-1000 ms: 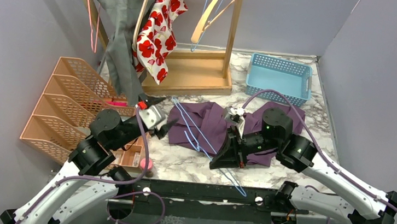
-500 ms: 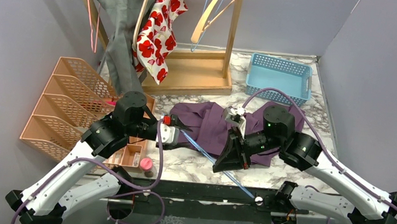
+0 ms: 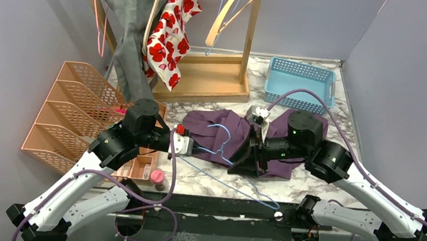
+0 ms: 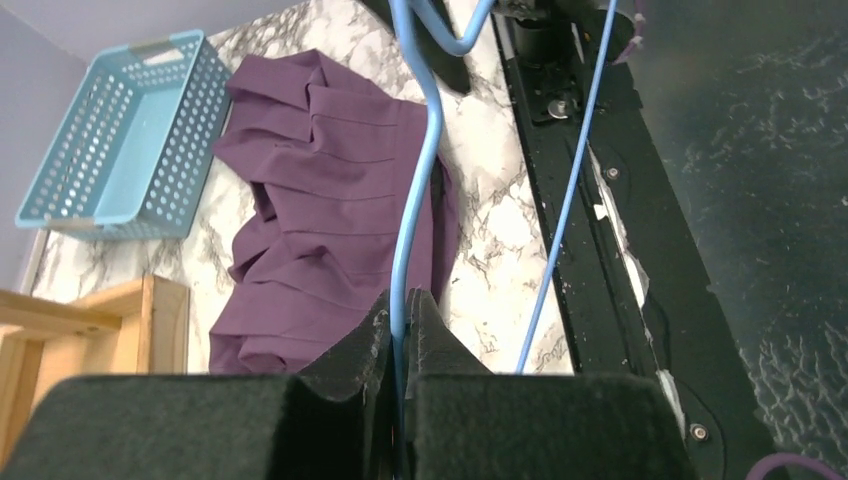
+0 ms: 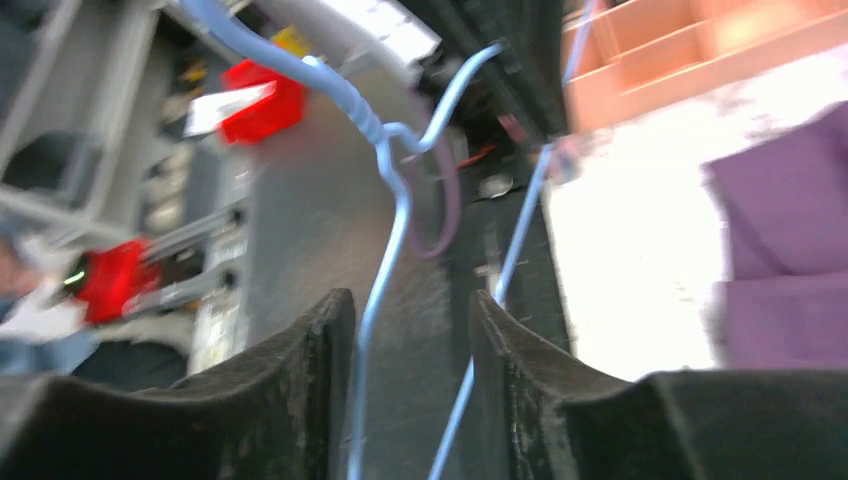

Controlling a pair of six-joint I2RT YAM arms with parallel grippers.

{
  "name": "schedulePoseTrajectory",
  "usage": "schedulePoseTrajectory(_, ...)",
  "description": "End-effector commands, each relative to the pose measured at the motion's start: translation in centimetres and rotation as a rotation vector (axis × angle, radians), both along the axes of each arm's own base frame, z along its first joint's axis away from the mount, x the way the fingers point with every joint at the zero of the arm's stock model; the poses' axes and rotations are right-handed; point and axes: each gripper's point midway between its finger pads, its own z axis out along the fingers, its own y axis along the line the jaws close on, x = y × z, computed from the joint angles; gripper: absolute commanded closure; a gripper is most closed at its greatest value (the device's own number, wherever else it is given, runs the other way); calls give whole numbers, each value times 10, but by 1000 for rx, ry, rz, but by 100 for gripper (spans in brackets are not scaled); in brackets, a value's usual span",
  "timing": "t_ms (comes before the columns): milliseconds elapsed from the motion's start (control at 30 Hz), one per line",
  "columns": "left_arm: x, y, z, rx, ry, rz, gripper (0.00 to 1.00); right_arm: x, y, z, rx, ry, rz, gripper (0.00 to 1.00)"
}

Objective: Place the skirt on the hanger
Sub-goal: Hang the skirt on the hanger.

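Observation:
The purple skirt point(image 3: 228, 131) lies crumpled on the marble table between the two arms, and shows too in the left wrist view point(image 4: 330, 210) and at the right edge of the right wrist view point(image 5: 790, 250). A thin blue wire hanger point(image 3: 234, 184) stretches from the skirt toward the front rail. My left gripper point(image 3: 188, 146) is shut on the hanger point(image 4: 415, 190), the wire pinched between its fingertips point(image 4: 402, 300). My right gripper point(image 3: 243, 159) stands open over the skirt's near edge; the hanger wire point(image 5: 385, 250) runs loose through the gap in that gripper point(image 5: 410, 300).
A wooden garment rack point(image 3: 203, 78) at the back holds a grey garment and a red-flowered one. A light blue basket point(image 3: 299, 81) sits back right, an orange file organizer point(image 3: 76, 113) on the left with a pink-capped item point(image 3: 157, 177) beside it. A black rail point(image 3: 220, 207) edges the front.
My left gripper reached right and shut on the hanger. My right gripper, shut on the hanger before, has opened and let go. The hanger's hook now lies over the skirt.

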Motion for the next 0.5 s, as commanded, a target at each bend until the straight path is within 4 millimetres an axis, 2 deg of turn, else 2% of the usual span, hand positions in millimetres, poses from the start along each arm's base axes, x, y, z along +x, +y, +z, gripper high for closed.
schedulePoseTrajectory(0, 23, -3, -1, -17, 49, 139, 100, 67, 0, 17, 45, -230, -337, 46)
schedulePoseTrajectory(100, 30, -6, -5, -28, 67, 175, 100, 90, 5, 24, 88, -317, -413, 44)
schedulePoseTrajectory(167, 34, -7, -5, -39, 70, 193, 100, 97, 13, 25, 98, -322, -423, 44)
schedulePoseTrajectory(367, 42, -9, -9, -55, 71, 226, 100, 89, 35, 21, 109, -257, -325, 50)
schedulePoseTrajectory(467, 43, -11, -10, -57, 70, 224, 100, 91, 40, 19, 119, -228, -330, 61)
